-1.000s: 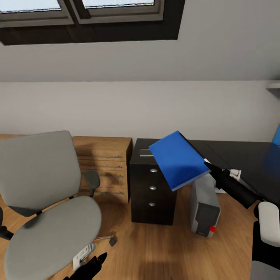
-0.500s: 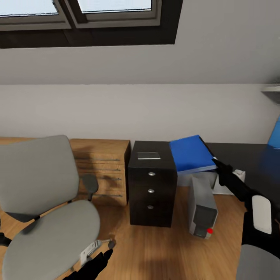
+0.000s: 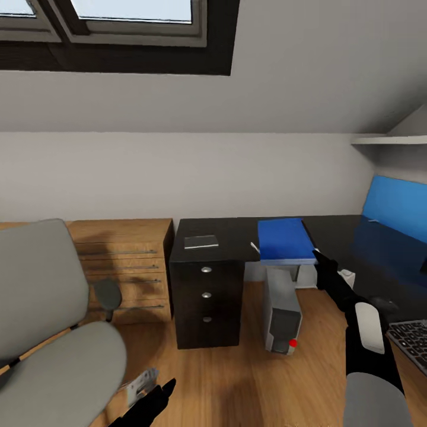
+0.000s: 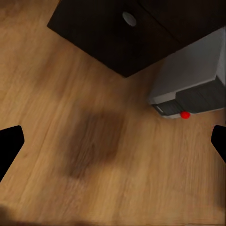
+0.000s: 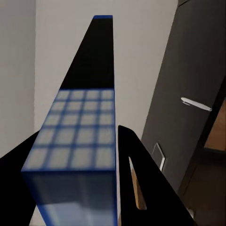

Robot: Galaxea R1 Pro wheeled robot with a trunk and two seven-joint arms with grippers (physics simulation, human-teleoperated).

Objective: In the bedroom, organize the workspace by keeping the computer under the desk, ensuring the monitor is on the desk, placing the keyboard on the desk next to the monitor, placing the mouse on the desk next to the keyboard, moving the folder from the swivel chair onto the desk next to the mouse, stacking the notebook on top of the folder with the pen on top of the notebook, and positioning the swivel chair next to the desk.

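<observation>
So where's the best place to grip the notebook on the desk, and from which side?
Probably by its front edge, coming from the room side. The notebook lies flat on the desk above the drawers, too thin to pinch from above, and the wall blocks the far side. The right gripper is shut on the folder, so the open left gripper is the free one.

Blue folder (image 3: 285, 239) held in the right gripper above the glossy black desk (image 3: 344, 237). Pale notebook (image 3: 201, 241) and thin pen (image 3: 254, 247) on the desk. Grey computer tower (image 3: 281, 311) underneath, on the floor. Grey swivel chair (image 3: 47, 332) well apart.
</observation>
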